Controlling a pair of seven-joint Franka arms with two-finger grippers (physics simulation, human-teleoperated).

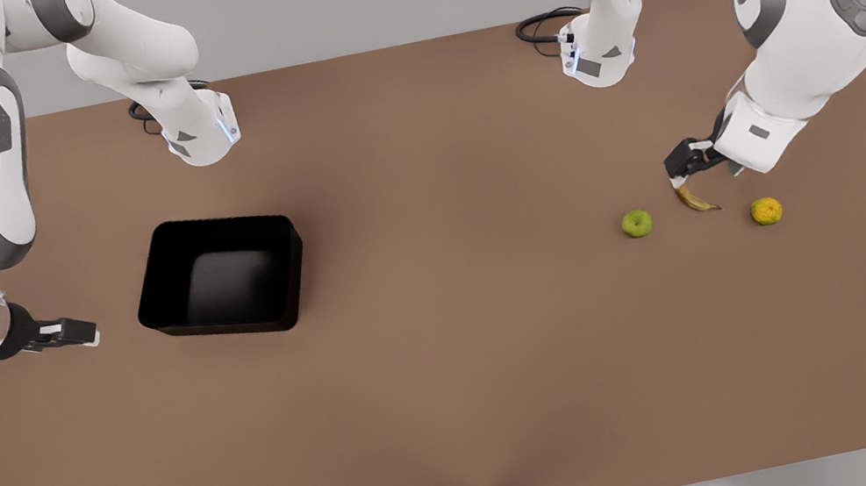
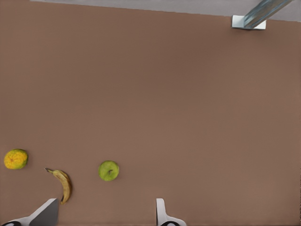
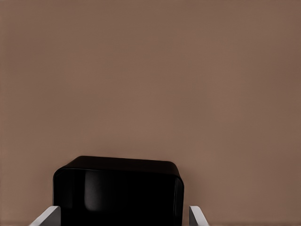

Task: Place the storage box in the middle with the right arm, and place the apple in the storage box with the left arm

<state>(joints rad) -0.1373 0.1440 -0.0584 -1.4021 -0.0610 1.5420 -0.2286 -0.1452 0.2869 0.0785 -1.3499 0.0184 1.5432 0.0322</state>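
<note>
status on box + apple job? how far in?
Nothing done yet. The storage box sits empty toward the front view's left, not centred; the right claw hangs open beside it, apart. The apple lies on the table beside a banana; the left claw hovers open over the banana. Both placements remain.

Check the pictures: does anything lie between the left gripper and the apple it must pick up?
Nothing blocks it. The left gripper, open, hovers by the banana; the apple lies apart from the banana, toward the front view's left, with bare table around it. The right gripper waits, open, beside the storage box.
</note>
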